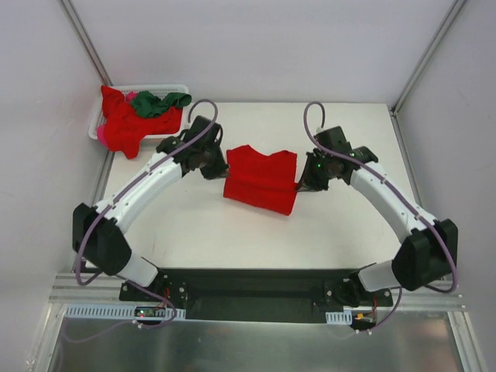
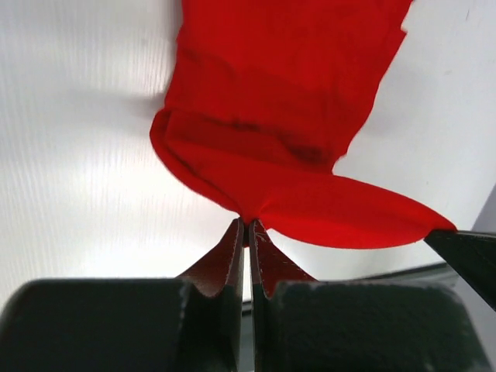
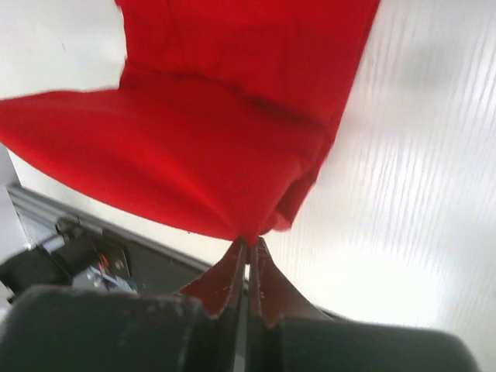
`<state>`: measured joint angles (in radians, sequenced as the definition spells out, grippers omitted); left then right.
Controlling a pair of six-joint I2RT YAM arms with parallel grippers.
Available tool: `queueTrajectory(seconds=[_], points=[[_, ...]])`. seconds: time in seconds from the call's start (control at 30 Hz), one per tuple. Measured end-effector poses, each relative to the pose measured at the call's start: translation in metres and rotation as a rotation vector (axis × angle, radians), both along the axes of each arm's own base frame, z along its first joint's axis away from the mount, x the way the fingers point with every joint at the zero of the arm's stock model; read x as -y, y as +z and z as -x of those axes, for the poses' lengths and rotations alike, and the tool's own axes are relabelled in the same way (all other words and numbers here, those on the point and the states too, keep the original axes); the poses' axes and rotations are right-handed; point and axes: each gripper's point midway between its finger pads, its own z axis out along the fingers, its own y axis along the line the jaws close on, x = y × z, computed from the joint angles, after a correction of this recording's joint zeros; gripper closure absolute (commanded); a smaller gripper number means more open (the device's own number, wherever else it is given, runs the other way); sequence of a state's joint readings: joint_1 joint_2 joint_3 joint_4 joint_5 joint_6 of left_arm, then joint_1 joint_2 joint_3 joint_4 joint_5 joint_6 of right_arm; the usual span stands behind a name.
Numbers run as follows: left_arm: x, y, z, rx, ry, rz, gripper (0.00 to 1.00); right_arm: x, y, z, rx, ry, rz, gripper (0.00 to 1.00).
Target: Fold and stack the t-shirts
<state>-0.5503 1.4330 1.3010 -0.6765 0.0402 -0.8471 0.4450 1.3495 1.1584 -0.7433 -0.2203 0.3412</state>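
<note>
The red t-shirt (image 1: 260, 180) is soft matt cloth, lightly creased. The counter (image 1: 225, 232) looks white, finely ribbed, with a dull sheen. At ten o'clock, the basket (image 1: 174, 88) is white plastic lattice.

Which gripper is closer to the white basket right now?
Left. The left gripper sits just right of the basket; the right gripper is beyond the red t-shirt, farther right.
</note>
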Motion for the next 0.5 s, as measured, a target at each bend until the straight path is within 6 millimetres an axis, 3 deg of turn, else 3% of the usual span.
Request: queueTrajectory(seconds=[0.13,0.33,0.5], points=[[0.007,0.004,-0.046,0.04,-0.003,-0.041,1.0,0.003,-0.003,-0.046,-0.002,-0.036,0.022,0.99],[0.005,0.0,-0.098,0.064,0.012,-0.063,1.0,0.005,-0.017,-0.097,-0.024,-0.058,0.036,0.99],[0.002,-0.013,-0.118,0.053,0.015,-0.084,1.0,0.0,-0.029,-0.114,-0.038,-0.052,0.042,0.99]])
